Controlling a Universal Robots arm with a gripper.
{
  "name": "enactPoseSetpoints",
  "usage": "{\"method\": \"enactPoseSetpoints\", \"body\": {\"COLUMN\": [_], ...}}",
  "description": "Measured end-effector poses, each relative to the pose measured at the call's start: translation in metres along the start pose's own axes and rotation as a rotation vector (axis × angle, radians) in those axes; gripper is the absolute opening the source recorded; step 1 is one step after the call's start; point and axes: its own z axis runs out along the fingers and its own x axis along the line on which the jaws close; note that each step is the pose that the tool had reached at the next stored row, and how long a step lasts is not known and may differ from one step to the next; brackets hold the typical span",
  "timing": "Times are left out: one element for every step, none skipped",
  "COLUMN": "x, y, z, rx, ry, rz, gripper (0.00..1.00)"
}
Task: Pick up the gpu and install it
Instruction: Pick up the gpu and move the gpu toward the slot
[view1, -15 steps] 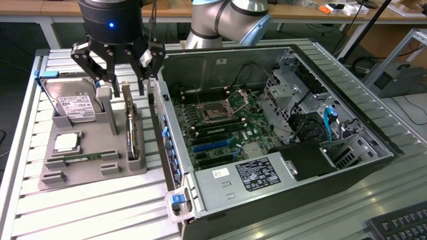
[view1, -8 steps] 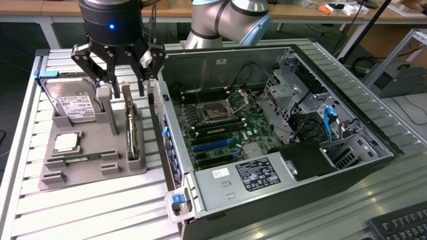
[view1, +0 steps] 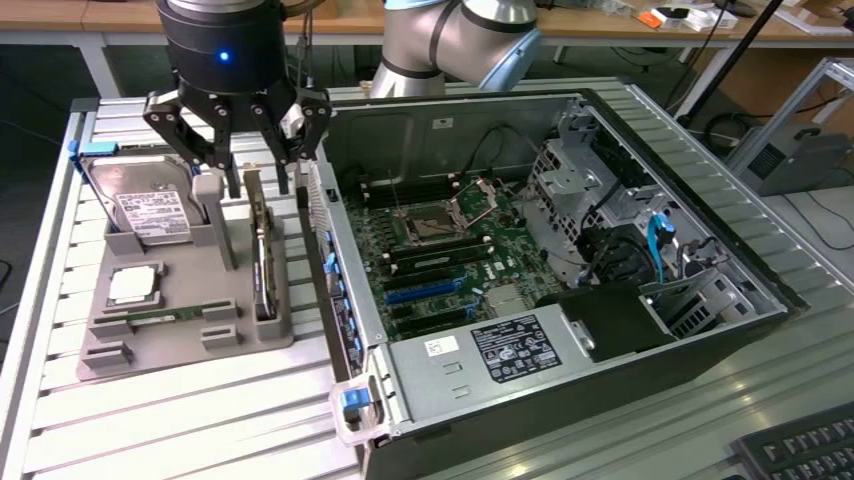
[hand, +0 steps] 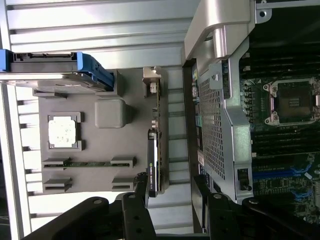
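Black two-finger gripper (view1: 256, 185) open, hovering above thin green-and-black gpu card (view1: 264, 270). Card stands on edge in grey plastic tray (view1: 180, 350), at the tray edge beside open metal computer case (view1: 400, 130).

Work surface: ribbed aluminium table (view1: 200, 420), pale grey.
Back: wooden-topped benches (view1: 80, 20) on white legs.
Floor (view1: 830, 235): grey.
Corner: black keyboard (view1: 801, 450).
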Motion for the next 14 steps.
{"method": "enactPoseSetpoints", "body": {"x": [0.0, 0.0, 0.0, 0.0, 0.0, 0.0, 0.0, 0.0, 0.0001, 0.0001, 0.0, 0.0001, 0.0001, 0.0001], "y": [0.0, 0.0, 0.0, 0.0, 0.0, 0.0, 0.0, 0.0, 0.0, 0.0, 0.0, -0.0001, -0.0001, -0.0001], "z": [0.0002, 0.0004, 0.0005, 0.0008, 0.0009, 0.0011, 0.0012, 0.0014, 0.0015, 0.0018, 0.002, 0.0029, 0.0038, 0.004], "rx": [0.0001, 0.0002, 0.0002, 0.0003, 0.0005, 0.0005, 0.0006, 0.0006, 0.0006, 0.0006, 0.0006, 0.0005, 0.0006, 0.0006], "ry": [0.0, -0.0001, 0.0, -0.0001, 0.0, 0.0, -0.0001, -0.0001, 0.0, -0.0001, -0.0001, -0.0001, -0.0001, -0.0001], "rz": [0.0, 0.0, 0.0, 0.0, 0.0, 0.0, 0.0, 0.0, 0.0, 0.0, 0.0, 0.0, 0.0, 0.0], "gripper": [0.48, 0.48, 0.48, 0.48, 0.48, 0.48, 0.48, 0.48, 0.48, 0.48, 0.48, 0.48, 0.48, 0.48]}}
